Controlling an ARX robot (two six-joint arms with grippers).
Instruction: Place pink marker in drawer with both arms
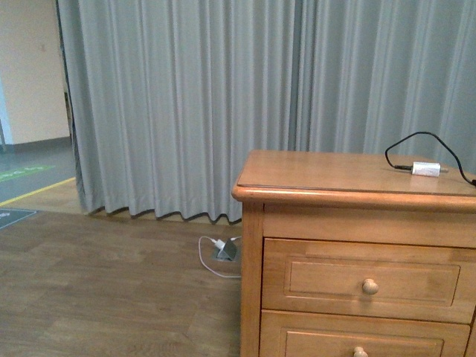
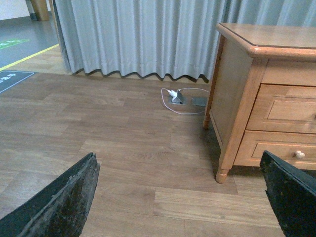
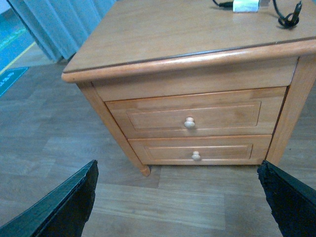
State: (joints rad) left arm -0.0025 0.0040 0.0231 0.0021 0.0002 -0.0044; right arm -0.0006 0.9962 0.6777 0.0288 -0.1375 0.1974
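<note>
The pink marker shows in none of the views. The drawer (image 1: 327,279) is the upper one of a honey-brown dresser, and it is closed, with one round knob (image 1: 370,285). The right wrist view faces its front (image 3: 158,118) from above the floor, some way off. My right gripper (image 3: 177,165) is open, with only floor between its black fingers (image 3: 64,207). My left gripper (image 2: 178,163) is open too, low over the floor beside the dresser, whose drawer (image 2: 291,108) sits at the frame's edge. Neither arm appears in the front view.
A white adapter with a black cable (image 1: 426,169) lies on the dresser top (image 1: 320,175). A second, lower drawer (image 3: 163,152) is shut. A floor socket with a white cable (image 2: 177,96) sits by the grey curtain (image 1: 186,104). Wood floor spreads left of the dresser.
</note>
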